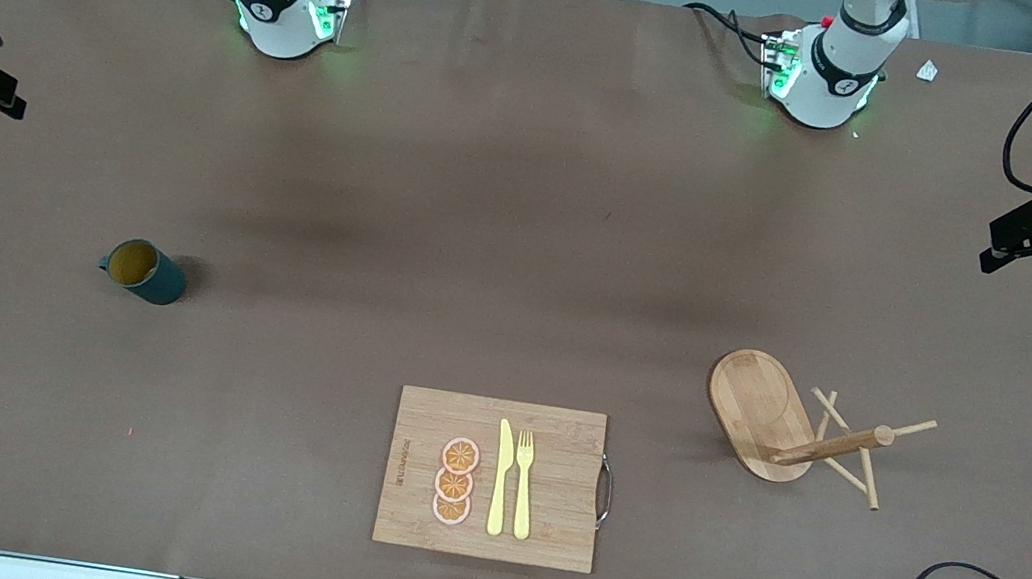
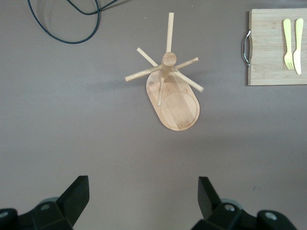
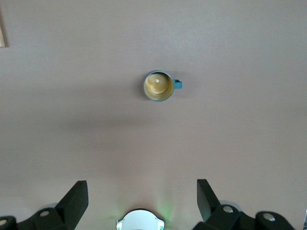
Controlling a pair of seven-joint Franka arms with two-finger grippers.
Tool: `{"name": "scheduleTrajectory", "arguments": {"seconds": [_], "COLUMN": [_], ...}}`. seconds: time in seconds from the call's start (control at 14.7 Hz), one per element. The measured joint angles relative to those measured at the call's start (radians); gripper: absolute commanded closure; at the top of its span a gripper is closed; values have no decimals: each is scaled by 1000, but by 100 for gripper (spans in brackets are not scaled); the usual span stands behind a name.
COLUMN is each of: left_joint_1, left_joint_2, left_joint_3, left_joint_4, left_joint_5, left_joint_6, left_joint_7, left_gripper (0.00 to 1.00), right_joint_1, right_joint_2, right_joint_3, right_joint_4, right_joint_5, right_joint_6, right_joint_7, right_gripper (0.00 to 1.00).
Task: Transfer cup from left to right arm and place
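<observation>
Worktop (image 1: 524,230) of brown matting carries the small dark teal ribbed cup (image 1: 143,270) with mustard-yellow inside, standing upright toward the right arm's end, free of any grip. The right gripper (image 3: 142,201) hangs high above it, fingers (image 3: 76,196) spread wide and holding nothing. The left gripper (image 2: 144,201) hangs over bare matting at the left arm's end, its fingers (image 2: 207,194) likewise released and vacant. Near it stands a light wooden mug tree with an oval base (image 1: 761,415). A rectangular wooden cutting board (image 1: 542,536), nearest the front camera, holds three orange slices (image 1: 455,481), a yellow knife (image 1: 500,477) and a yellow fork (image 1: 523,482).
</observation>
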Motion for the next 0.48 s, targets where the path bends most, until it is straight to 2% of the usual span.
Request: {"name": "scheduleTrajectory", "arguments": {"seconds": [0.27, 0.48], "left_joint_1": [0, 0], "left_joint_2": [0, 0], "left_joint_3": [0, 0], "left_joint_4": [0, 0], "left_joint_5": [0, 0], "left_joint_6": [0, 0], "left_joint_7": [0, 0], "left_gripper": [0, 0], "right_joint_1": [29, 40], "right_joint_2": [10, 9], "right_joint_3": [4, 5], "right_joint_4": [2, -52], "right_joint_5": [2, 2], "right_joint_6": [-2, 33], "right_joint_7": [6, 8], "right_gripper": [0, 0]}}
